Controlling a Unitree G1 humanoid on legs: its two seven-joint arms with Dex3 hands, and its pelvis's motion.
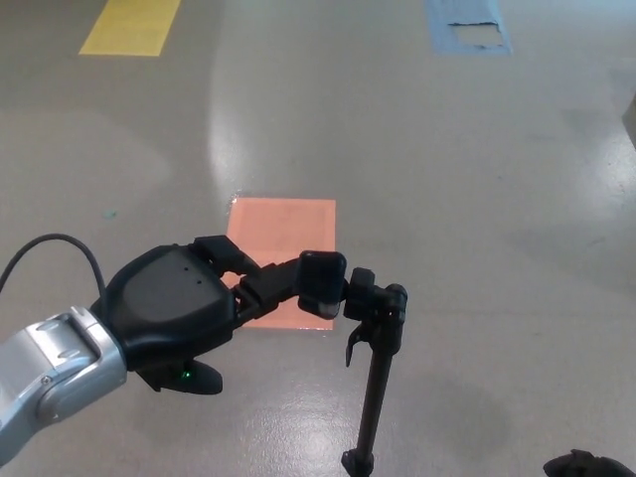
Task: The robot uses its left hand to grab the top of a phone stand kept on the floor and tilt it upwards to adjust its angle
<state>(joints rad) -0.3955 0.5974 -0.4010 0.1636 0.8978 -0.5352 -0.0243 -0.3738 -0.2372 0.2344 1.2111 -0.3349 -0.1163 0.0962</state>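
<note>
A black phone stand [376, 378] rises on a thin pole from the floor at the lower middle of the head view. Its top holder plate [322, 281] is tilted up toward the camera. My left hand [189, 313] reaches in from the lower left, a finger extended against that top plate. The joint knob [378, 298] of the stand sits just right of the plate. My right hand barely shows.
A salmon-pink square [286, 238] is marked on the grey floor behind the hand. A yellow patch [129, 25] lies at the far left, a blue one [469, 28] at the far right. My right hand [586, 465] peeks in at the bottom right corner.
</note>
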